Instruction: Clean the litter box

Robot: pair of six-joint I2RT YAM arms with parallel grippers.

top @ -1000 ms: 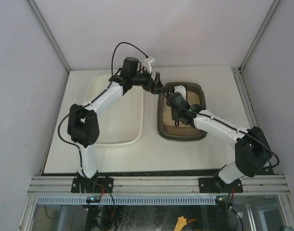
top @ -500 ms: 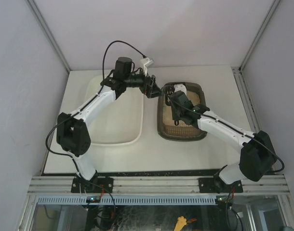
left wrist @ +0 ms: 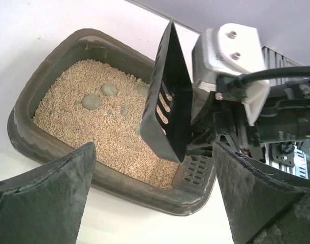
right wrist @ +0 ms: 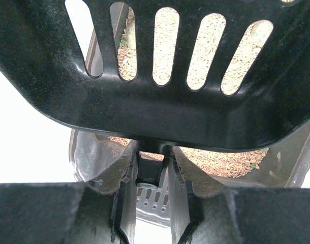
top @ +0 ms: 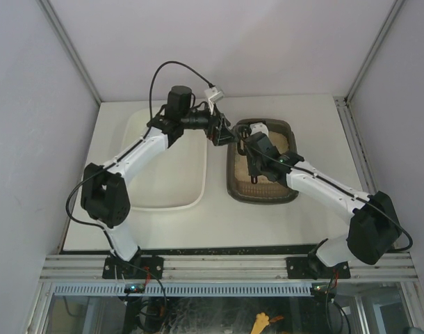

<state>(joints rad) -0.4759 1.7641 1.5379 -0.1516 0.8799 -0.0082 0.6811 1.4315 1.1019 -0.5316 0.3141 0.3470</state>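
The litter box (top: 265, 198) is a dark tray of beige litter right of centre. It also shows in the left wrist view (left wrist: 68, 152), with grey-green clumps (left wrist: 91, 101) on the litter. My right gripper (top: 251, 144) is shut on the handle of the black slotted scoop (left wrist: 167, 101), which hangs tilted and empty over the box's far left part. In the right wrist view the gripper (right wrist: 151, 173) clamps the handle, and the scoop (right wrist: 170, 112) fills the top. My left gripper (top: 224, 134) is open and empty beside the box's far left corner, its fingers (left wrist: 48, 203) apart.
A larger cream-white tub (top: 198, 198) lies left of the litter box, under my left arm. Grey walls close the table at the back and sides. A black strip and metal rail run along the near edge.
My left arm has risen a little, keeping its open gripper beside the litter box's far left corner. My right gripper with the scoop has barely moved.
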